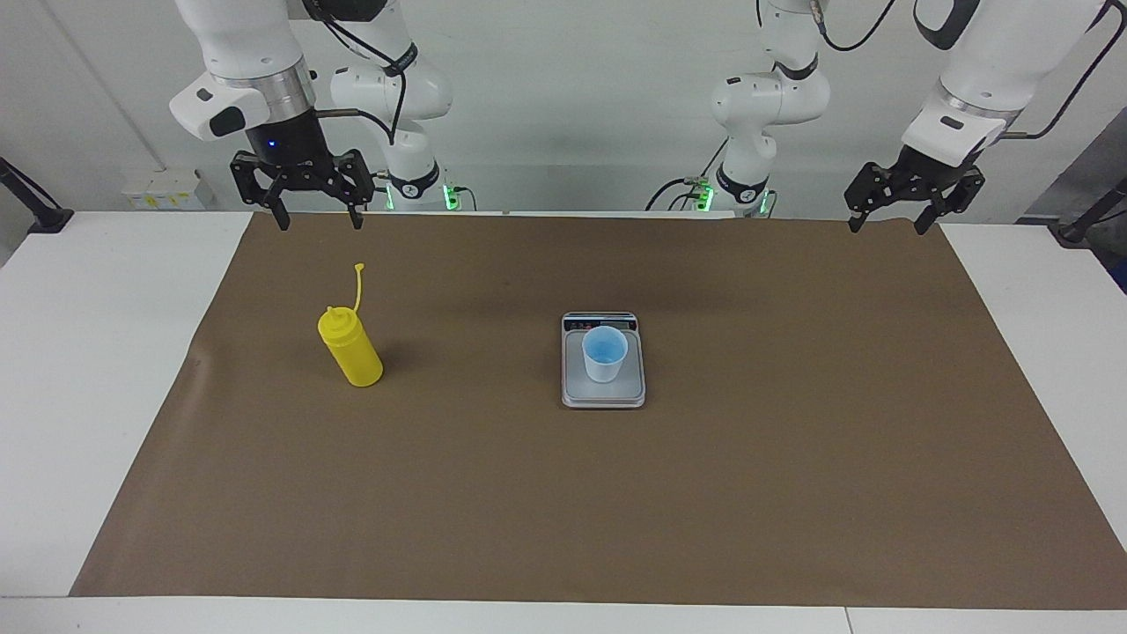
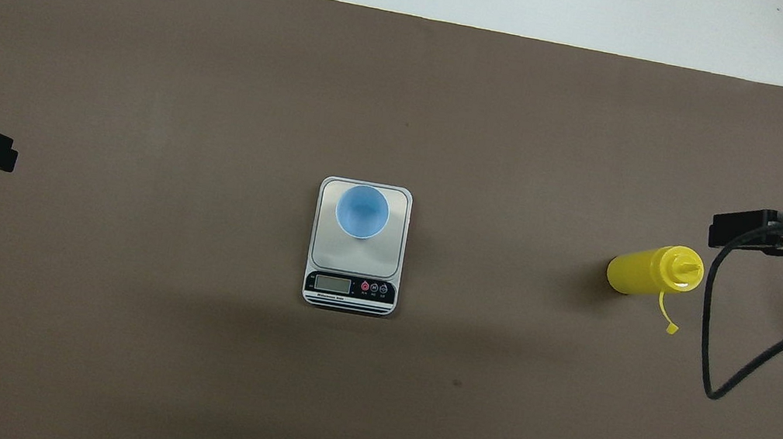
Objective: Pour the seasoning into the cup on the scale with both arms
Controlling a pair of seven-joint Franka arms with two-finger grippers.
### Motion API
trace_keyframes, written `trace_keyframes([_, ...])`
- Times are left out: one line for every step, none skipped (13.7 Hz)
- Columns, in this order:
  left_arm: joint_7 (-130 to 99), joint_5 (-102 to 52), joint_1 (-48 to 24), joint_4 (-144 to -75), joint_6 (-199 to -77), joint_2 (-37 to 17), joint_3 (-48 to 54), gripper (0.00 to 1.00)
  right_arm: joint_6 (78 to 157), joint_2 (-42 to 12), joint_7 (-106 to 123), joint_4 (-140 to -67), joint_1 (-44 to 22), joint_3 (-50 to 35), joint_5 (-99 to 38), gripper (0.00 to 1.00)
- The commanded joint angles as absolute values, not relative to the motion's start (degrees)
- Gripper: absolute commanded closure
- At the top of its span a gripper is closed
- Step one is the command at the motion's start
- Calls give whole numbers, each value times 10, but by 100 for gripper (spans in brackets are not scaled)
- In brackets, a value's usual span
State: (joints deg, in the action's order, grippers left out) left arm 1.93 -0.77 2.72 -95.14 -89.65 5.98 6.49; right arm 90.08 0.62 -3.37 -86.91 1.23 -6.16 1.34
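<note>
White tabletop (image 1: 97, 370) under brown mat (image 1: 563, 493), right gripper (image 1: 298, 220) upper left of facing view, fingers spread, empty, yellow seasoning (image 1: 350, 347) upright left of centre, cup (image 1: 604, 353) on scale (image 1: 603, 396) at centre, left gripper (image 1: 887, 224) upper right, fingers spread, empty.

A robotics lab bench.
Two white robot arms (image 1: 264, 79) stand at the top of the frame, over a white worktop (image 1: 97, 370) spread with brown paper (image 1: 616, 493), bare walls around.

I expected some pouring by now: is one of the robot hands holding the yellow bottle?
No: the yellow bottle stands alone on the brown mat, with both grippers up and open.
</note>
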Motion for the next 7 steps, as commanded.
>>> trace_keyframes([25,-11,34,-961,-892,71,68,0,909,10,-46,-896,22,-63,-4,0])
trace_keyframes([25,-11,34,-961,-892,71,68,0,924,25,-45,-923,20,-63,-3,0])
trace_keyframes([25,-11,34,-961,-892,71,68,0,934,30,-45,-936,21,-63,-3,0])
trace_keyframes([25,-11,34,-961,-892,71,68,0,934,31,-44,-939,22,-63,-3,0])
trace_keyframes([25,-11,34,-961,-892,71,68,0,934,33,-45,-940,22,-63,-2,0])
trace_keyframes([25,-11,34,-961,-892,71,68,0,934,33,-45,-947,22,-63,-2,0])
trace_keyframes([26,-11,34,-961,-892,71,68,0,934,39,-46,-956,22,-63,-3,0])
